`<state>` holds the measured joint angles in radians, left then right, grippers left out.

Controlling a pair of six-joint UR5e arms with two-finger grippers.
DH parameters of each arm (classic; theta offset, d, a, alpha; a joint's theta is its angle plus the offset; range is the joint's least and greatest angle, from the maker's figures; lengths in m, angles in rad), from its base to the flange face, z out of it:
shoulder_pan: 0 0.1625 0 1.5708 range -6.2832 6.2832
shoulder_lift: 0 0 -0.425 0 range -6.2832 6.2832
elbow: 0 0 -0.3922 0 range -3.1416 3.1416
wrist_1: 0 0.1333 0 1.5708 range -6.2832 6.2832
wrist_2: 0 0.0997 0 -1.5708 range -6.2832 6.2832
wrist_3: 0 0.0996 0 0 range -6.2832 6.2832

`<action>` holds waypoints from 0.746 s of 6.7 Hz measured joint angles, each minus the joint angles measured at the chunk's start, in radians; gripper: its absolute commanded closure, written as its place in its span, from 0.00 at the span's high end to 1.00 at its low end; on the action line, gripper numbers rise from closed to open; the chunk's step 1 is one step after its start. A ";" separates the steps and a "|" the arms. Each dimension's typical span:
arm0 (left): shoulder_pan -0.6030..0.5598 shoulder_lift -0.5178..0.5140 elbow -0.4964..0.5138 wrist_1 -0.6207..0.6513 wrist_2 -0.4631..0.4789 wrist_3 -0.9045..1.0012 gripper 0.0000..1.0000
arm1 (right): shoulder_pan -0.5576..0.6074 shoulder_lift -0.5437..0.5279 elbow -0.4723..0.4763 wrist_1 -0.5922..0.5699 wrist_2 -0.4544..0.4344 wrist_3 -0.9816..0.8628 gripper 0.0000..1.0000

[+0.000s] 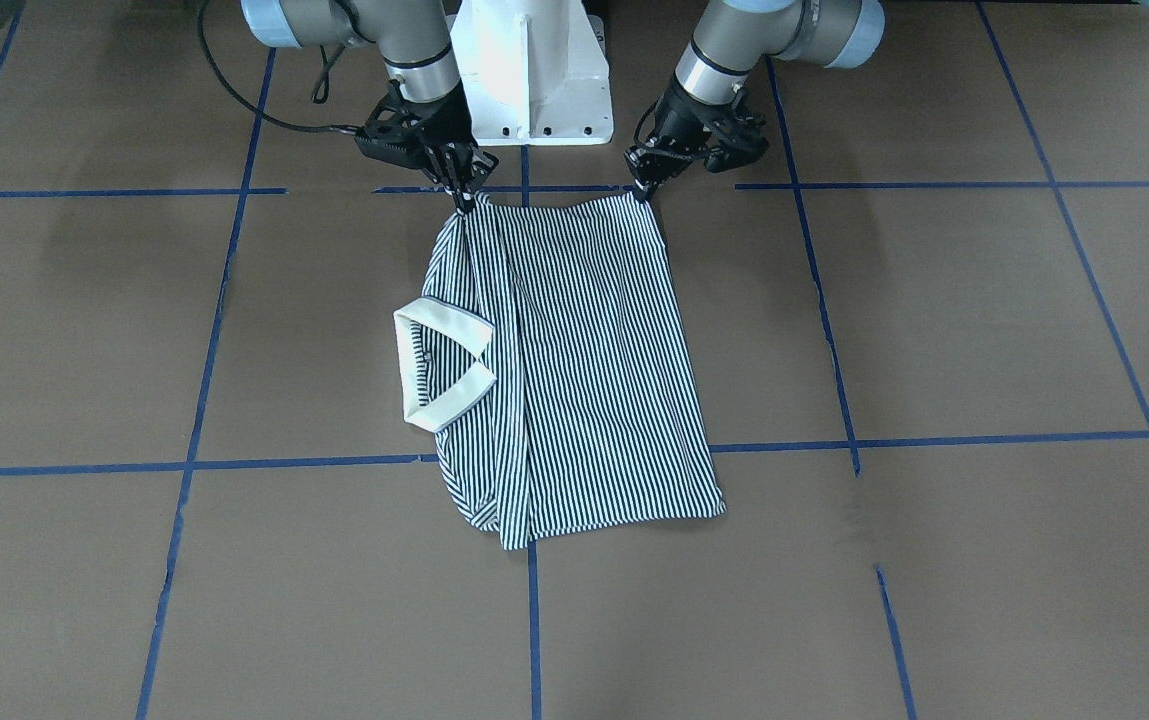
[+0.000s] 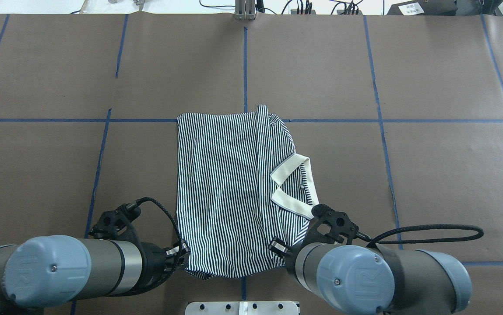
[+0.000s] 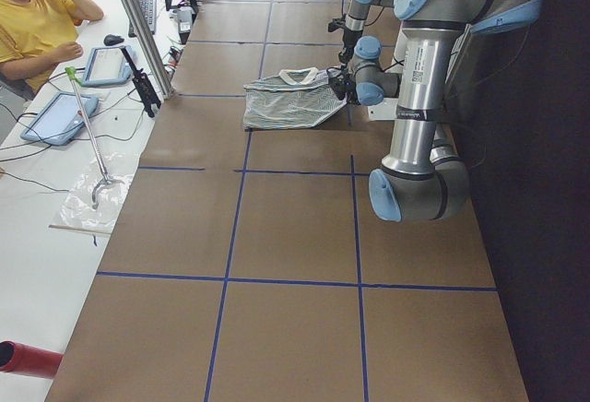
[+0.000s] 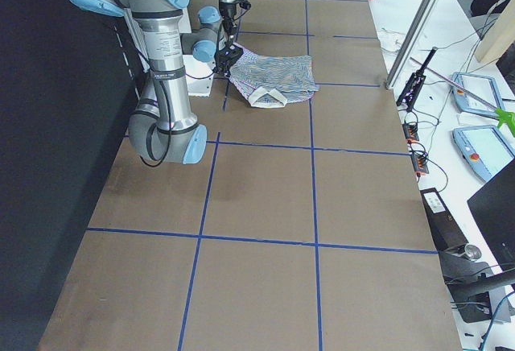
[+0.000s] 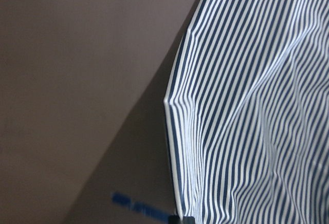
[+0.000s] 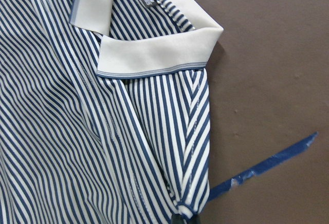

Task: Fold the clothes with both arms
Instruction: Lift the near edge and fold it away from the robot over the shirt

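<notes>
The clothes (image 1: 584,380) are one striped polo shirt, folded lengthwise and held up off the table (image 2: 225,188) at its near edge by both grippers. Its cream collar (image 1: 444,365) is on my right side (image 2: 290,188). My left gripper (image 1: 646,188) is shut on the shirt's corner nearest the robot base, at the plain edge (image 2: 182,259). My right gripper (image 1: 464,192) is shut on the other near corner, where the fabric bunches up into a point. The left wrist view shows the striped edge (image 5: 257,106) over the table. Stripes and collar (image 6: 154,54) fill the right wrist view. The fingertips just show at the bottom edge of both wrist views.
The white pedestal base (image 1: 534,70) stands just behind the grippers. Blue tape lines (image 1: 524,460) grid the brown table. A person (image 3: 37,24) sits at a side desk with tablets (image 3: 60,116) beyond the table's far edge. A metal post (image 2: 244,11) stands at that edge.
</notes>
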<state>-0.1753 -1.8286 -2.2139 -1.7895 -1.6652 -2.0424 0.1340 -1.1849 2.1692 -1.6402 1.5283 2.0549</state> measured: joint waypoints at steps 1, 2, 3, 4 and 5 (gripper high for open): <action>-0.031 -0.039 -0.008 0.056 -0.010 0.037 0.00 | 0.049 0.031 0.002 -0.038 0.006 -0.022 0.00; -0.105 -0.069 0.015 0.078 -0.039 0.109 0.00 | 0.129 0.081 -0.042 -0.052 0.036 -0.069 0.00; -0.184 -0.098 0.062 0.083 -0.073 0.182 0.00 | 0.220 0.145 -0.117 -0.055 0.093 -0.118 0.00; -0.247 -0.132 0.119 0.080 -0.090 0.241 0.00 | 0.295 0.214 -0.215 -0.051 0.141 -0.163 0.00; -0.297 -0.166 0.179 0.071 -0.096 0.282 0.00 | 0.345 0.276 -0.322 -0.034 0.169 -0.200 0.00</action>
<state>-0.4720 -1.9943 -2.0350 -1.7186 -1.7614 -1.7600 0.4794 -0.9091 1.8469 -1.6737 1.6978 1.8547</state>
